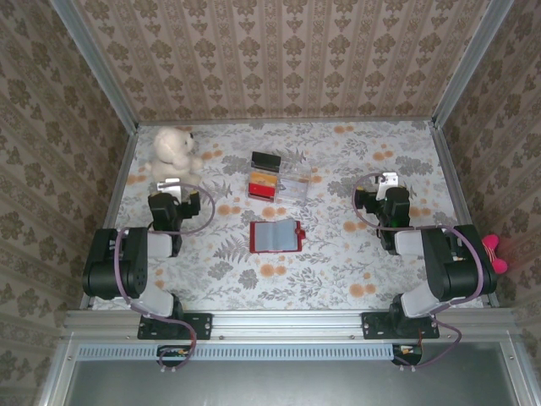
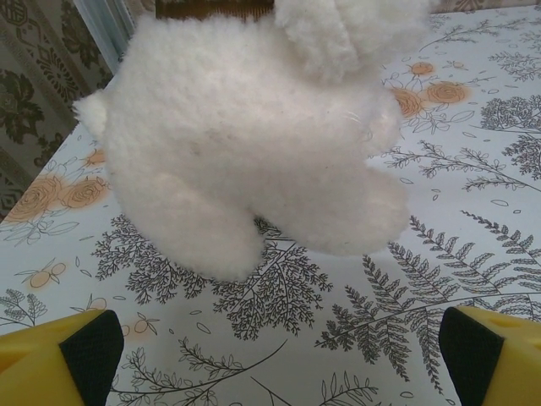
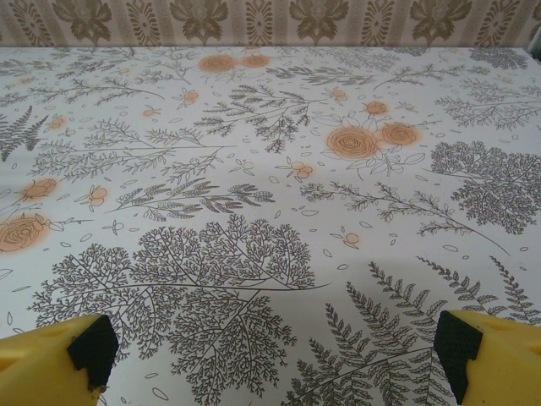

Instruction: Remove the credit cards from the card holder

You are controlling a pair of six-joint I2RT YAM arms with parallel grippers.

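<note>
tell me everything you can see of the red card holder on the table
The card holder is a small red wallet, lying open and flat near the middle of the flowered table. Greyish sleeves face up inside a red border; a small tab sticks out on its right edge. What the sleeves hold is too small to tell. Only the table touches it; a clear tray sits behind, apart.

Card holder (image 1: 276, 236) open mid bench (image 1: 338, 264); free room left, right, near side of it. Clear tray (image 1: 296, 194) just behind it. Plush toy (image 1: 173, 152) far-left of it, close before left pincer (image 2: 279, 351).
</note>
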